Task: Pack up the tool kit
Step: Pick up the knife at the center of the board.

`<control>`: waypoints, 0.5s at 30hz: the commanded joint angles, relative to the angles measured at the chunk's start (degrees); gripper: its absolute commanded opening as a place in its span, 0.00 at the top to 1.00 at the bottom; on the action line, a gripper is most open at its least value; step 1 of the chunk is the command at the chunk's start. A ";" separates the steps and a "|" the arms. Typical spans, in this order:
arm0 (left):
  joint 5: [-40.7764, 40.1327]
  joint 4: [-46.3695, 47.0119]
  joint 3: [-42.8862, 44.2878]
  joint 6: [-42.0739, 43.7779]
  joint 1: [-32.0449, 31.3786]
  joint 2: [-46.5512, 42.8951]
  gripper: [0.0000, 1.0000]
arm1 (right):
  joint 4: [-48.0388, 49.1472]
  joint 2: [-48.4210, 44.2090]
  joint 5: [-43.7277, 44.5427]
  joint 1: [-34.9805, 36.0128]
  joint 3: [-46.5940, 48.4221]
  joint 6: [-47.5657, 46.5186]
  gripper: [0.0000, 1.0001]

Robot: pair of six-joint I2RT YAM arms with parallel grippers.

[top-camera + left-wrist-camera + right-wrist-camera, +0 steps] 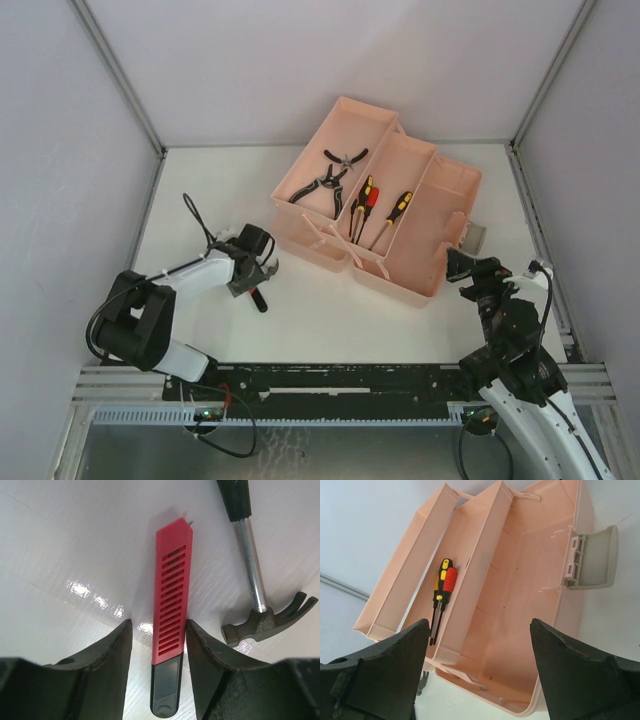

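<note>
The salmon-pink toolbox (455, 195) stands open at the back of the table, its trays fanned out. Black-handled pliers (325, 182) lie in the far tray and screwdrivers (368, 205) in the middle one. My left gripper (262, 280) is low over the table, open, its fingers either side of a flat red tool with a black end (170, 595). The right finger is against the tool and the left finger stands apart from it. A small hammer (265, 624) lies just to its right. My right gripper (480, 647) hangs open in front of the toolbox (520, 605), holding nothing.
A grey latch flap (592, 557) sticks out from the toolbox's right side. The yellow and red screwdrivers (442, 590) lie side by side in the tray. White walls with metal posts close the table in on three sides.
</note>
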 commanded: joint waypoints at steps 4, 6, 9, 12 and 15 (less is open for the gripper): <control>1.75 -0.52 0.70 3.38 2.01 2.93 0.61 | 0.61 -0.59 1.10 -0.33 -0.04 0.33 0.18; 2.19 -0.41 0.83 3.20 2.01 3.28 0.71 | 0.62 -0.71 0.97 -0.33 -0.05 0.21 0.18; 3.29 0.52 -0.20 2.57 2.01 3.42 0.76 | 0.44 -1.06 1.27 -0.33 -0.03 0.35 0.18; 4.38 2.04 -1.80 1.84 2.03 2.82 0.80 | 0.35 -0.92 1.32 -0.31 -0.04 0.46 0.18; 5.74 4.00 -3.40 1.27 2.01 2.06 0.88 | 0.42 -0.62 1.39 -0.31 -0.04 0.67 0.18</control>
